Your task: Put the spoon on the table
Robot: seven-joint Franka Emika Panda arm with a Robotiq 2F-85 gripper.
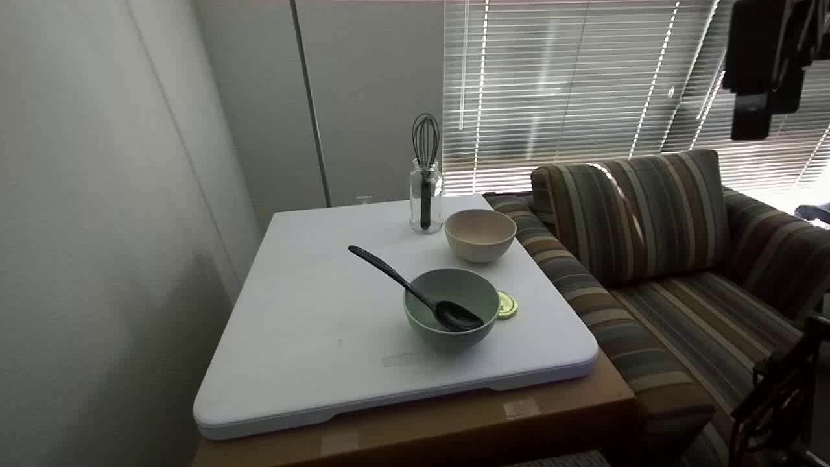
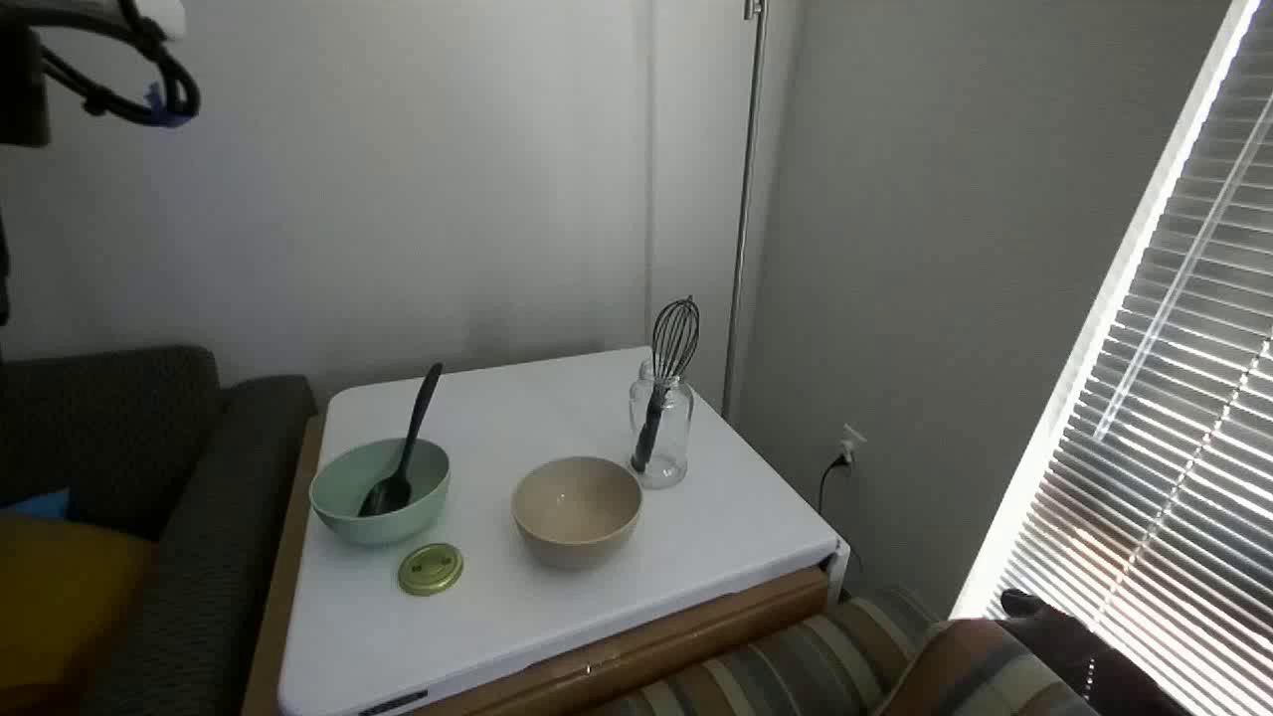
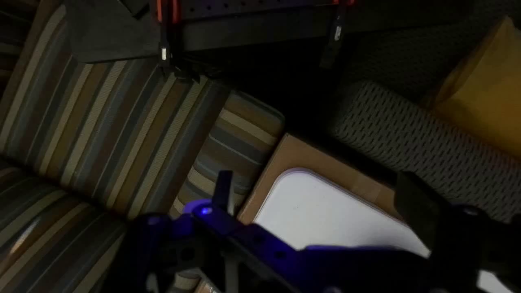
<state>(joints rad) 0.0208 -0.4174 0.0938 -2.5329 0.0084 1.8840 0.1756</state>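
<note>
1. The spoon is in the green bowl, not down on the white tabletop itself. Both exterior views show that.
2. I think it is light and stiff, like hard plastic. It looks smooth, so it might slip or spin if I pinch it badly. I doubt it will break.
3. I would take hold of the handle around its middle, past the bowl's rim, squeezing from its two long sides. If I pull sideways, the bowl may come along, so I'd lift straight up.
4. The spoon is long and thin. In an exterior view its long line runs from ten o'clock, where the handle sticks out, to four o'clock, where the scoop lies low in the bowl.
5. In the wrist view, my pincer has its two fingers wide apart, and I see nothing held. The arm is well away, at two o'clock from the spoon in an exterior view.
6. In an exterior view, the gold lid sits just beside the bowl at three o'clock. I'd lay the spoon at nine o'clock.
</note>
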